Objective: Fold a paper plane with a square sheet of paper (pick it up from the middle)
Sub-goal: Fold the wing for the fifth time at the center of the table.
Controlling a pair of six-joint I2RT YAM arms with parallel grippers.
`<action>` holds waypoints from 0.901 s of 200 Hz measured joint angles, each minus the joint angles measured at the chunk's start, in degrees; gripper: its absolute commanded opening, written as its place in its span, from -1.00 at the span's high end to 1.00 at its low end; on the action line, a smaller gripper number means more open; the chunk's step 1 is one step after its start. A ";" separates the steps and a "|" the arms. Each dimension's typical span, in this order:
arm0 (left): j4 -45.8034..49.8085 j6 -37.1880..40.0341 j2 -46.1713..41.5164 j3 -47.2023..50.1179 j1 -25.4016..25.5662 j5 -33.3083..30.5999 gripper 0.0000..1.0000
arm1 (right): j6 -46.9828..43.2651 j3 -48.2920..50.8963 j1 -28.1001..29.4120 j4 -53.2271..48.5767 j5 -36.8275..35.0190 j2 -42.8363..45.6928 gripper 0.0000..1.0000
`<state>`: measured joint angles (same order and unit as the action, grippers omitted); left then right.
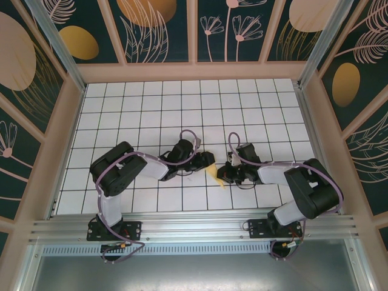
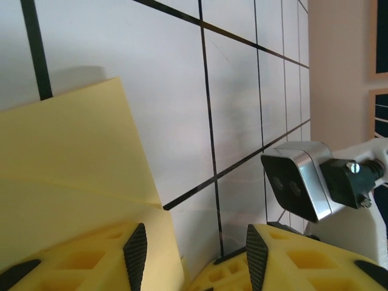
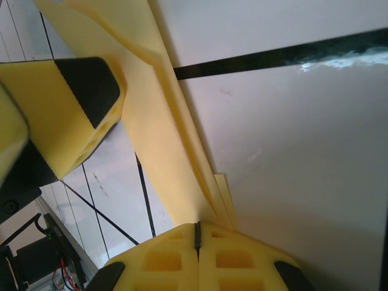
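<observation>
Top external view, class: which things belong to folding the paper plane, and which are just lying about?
Job: yellow paper, left gripper, right gripper pinching it.
Just there: grid table, patterned walls, metal rail.

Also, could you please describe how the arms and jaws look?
The left arm and right arm have black housings and white links, each with a looping purple cable. The jaws are yellow moulded blocks with square recesses and black ribbed pads. A silver-cased camera sits on a black bracket.
</observation>
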<state>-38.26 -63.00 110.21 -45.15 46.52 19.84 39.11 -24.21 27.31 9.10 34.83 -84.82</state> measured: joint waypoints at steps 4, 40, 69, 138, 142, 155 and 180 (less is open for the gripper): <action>0.63 0.24 0.00 -0.28 0.02 -0.39 0.01 | 0.00 0.00 0.00 0.02 0.00 0.00 0.91; 4.37 1.29 -0.17 -1.95 0.44 -1.95 0.01 | 0.17 0.35 0.00 0.72 -0.02 0.00 0.92; 5.88 2.49 -0.22 -2.71 0.35 -2.23 -0.01 | 0.20 0.37 0.00 1.05 -0.07 -0.07 0.92; 10.82 6.73 -0.22 -5.31 -2.56 -3.80 -0.04 | 0.20 0.74 0.00 1.90 -0.04 -0.11 0.92; 11.21 6.91 -0.22 -5.51 -2.73 -3.93 -0.04 | 0.20 0.74 0.00 1.92 -0.04 -0.11 0.92; 12.41 7.61 -0.22 -6.10 -3.15 -4.57 -0.04 | 0.20 0.74 0.00 1.92 -0.04 -0.11 0.92; 13.94 9.05 -0.22 -6.84 -3.72 -5.60 -0.05 | 0.20 0.74 0.00 1.92 -0.04 -0.11 0.92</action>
<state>-24.32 -53.95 110.00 -51.99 42.81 14.24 39.31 -23.46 27.31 11.03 34.79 -84.93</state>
